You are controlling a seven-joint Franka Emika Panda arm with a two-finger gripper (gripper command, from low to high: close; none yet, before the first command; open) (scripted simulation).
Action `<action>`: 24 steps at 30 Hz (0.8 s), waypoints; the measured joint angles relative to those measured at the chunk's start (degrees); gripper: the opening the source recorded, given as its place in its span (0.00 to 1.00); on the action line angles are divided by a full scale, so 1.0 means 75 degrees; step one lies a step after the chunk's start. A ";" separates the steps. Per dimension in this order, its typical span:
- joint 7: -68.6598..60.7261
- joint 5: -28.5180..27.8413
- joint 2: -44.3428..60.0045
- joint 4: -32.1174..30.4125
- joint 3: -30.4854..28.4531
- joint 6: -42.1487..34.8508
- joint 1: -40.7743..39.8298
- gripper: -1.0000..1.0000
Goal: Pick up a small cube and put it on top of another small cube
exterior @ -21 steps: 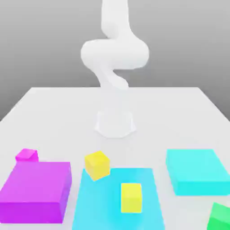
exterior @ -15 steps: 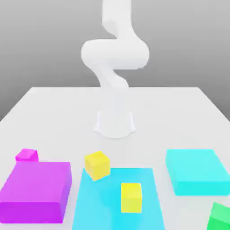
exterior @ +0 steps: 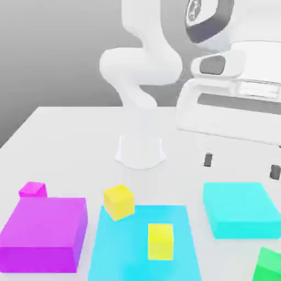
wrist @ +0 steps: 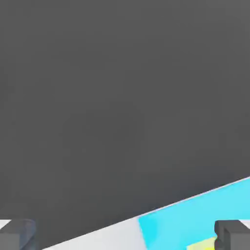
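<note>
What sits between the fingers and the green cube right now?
In the exterior view, a cyan block lies on the table between the open gripper above and the green cube at the view's lower right corner. The fingers hold nothing.

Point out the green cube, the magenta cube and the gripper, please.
green cube [exterior: 270, 266]: exterior view, on its visible face at the picture's lower right corner.
magenta cube [exterior: 32, 190]: exterior view, on its top face.
gripper [exterior: 241, 166]: exterior view, midway between its open fingertips.

Matte green cube [exterior: 270, 266], smooth white table [exterior: 71, 142]
</note>
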 joint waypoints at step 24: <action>0.2967 -0.0422 0.3763 0.0423 -0.0394 0.1588 0.1522 0.00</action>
